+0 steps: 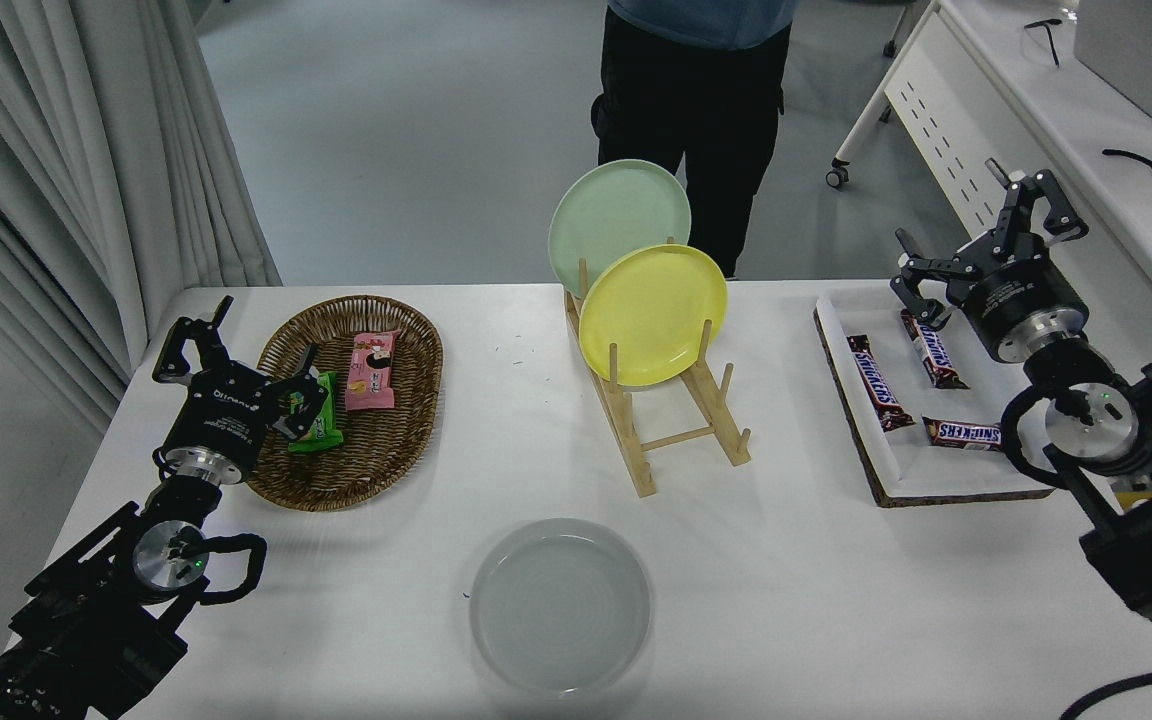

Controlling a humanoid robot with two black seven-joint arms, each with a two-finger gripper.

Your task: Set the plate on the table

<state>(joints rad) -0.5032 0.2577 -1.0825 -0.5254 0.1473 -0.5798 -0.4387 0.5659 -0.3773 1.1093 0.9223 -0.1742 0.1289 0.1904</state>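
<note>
now plate (560,606) far from claw (988,239)

1. Left arm (136,560), lower left: black housing, silver wrist ring, green indicator light, looped black cable.
2. Right arm (1096,440), right edge: identical black segments, silver joint disc.

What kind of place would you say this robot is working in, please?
Probably a robotics lab or office test room: a white table staged with a plate rack, beside a perforated-panel desk holding cables, with a person standing by.
</note>
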